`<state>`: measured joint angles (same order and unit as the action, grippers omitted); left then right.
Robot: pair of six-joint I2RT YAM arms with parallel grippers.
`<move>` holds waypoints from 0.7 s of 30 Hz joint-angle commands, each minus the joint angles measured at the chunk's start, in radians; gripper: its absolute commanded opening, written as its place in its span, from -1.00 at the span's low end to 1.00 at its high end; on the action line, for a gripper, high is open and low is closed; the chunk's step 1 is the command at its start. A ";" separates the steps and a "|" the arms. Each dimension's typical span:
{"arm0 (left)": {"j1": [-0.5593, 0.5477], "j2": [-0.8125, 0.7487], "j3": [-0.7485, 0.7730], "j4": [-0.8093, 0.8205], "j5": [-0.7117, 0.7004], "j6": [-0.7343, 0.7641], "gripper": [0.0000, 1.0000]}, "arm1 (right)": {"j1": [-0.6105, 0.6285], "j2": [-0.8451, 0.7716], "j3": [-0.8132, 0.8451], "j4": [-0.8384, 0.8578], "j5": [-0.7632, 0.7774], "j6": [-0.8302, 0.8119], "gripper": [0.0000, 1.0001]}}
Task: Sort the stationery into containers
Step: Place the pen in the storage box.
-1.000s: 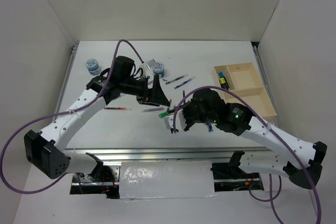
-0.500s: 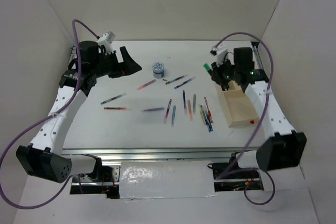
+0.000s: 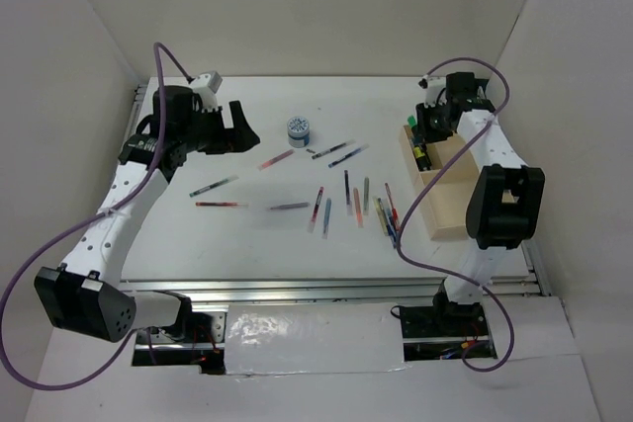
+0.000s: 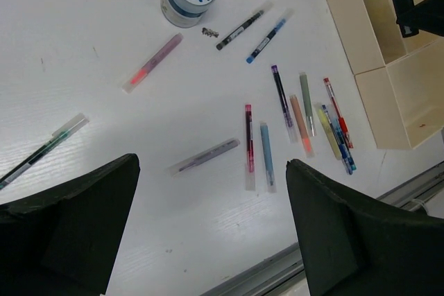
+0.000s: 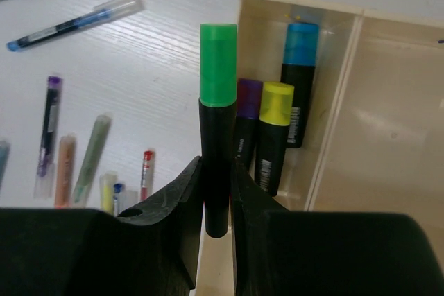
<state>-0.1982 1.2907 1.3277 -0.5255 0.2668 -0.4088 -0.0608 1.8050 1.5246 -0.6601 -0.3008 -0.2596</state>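
The left arm reaches forward on its own side, elbow bent, wrist turned inward toward the middle. The left gripper [image 3: 240,128] hangs in the air with its 2 fingers [image 4: 69,227] spread wide and nothing between them. The right arm stretches far forward along the right side, wrist angled down. The right gripper [image 5: 216,171] has its 2 fingers clamped on a green highlighter [image 5: 218,88], whose cap sticks out past the fingertips.

White table [image 3: 237,244]: pens [image 3: 346,187] scattered, round pot [image 3: 299,130], wooden tray [image 3: 455,210] at right edge.
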 commanded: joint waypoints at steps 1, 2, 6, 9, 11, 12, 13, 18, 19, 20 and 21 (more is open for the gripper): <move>-0.009 -0.011 0.001 0.010 -0.032 0.082 0.99 | -0.008 0.027 0.049 0.033 0.078 0.010 -1.00; -0.007 -0.010 -0.001 0.009 -0.029 0.091 0.99 | -0.008 0.036 0.046 0.037 0.091 0.007 -1.00; -0.007 -0.011 -0.016 0.019 -0.023 0.113 0.99 | -0.016 0.059 0.023 0.050 0.114 -0.009 -0.99; -0.017 -0.008 -0.033 0.038 -0.046 0.111 0.97 | -0.020 0.080 0.026 0.039 0.124 -0.009 -0.81; -0.021 0.005 -0.028 0.033 -0.081 0.107 0.89 | -0.030 0.096 0.035 0.036 0.118 0.005 -0.76; -0.026 0.013 -0.025 0.027 -0.087 0.111 0.86 | -0.039 0.108 0.040 0.034 0.117 0.010 -0.71; -0.026 0.027 -0.018 0.022 -0.103 0.113 0.84 | -0.040 0.114 0.043 0.031 0.118 0.011 -0.70; -0.029 0.048 -0.021 0.025 -0.132 0.151 0.87 | -0.039 0.131 0.060 0.025 0.132 0.017 -0.29; -0.032 0.053 -0.019 0.030 -0.138 0.159 0.89 | -0.036 0.129 0.063 0.024 0.134 0.020 -0.24; -0.033 0.059 -0.016 0.030 -0.146 0.165 0.91 | -0.034 0.128 0.063 0.022 0.135 0.020 -0.14; -0.033 0.073 -0.007 0.028 -0.147 0.182 0.92 | -0.033 0.129 0.065 0.022 0.135 0.023 -0.09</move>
<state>-0.2256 1.3457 1.2957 -0.5236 0.1501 -0.2829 -0.0990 1.9408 1.5322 -0.6502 -0.1745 -0.2459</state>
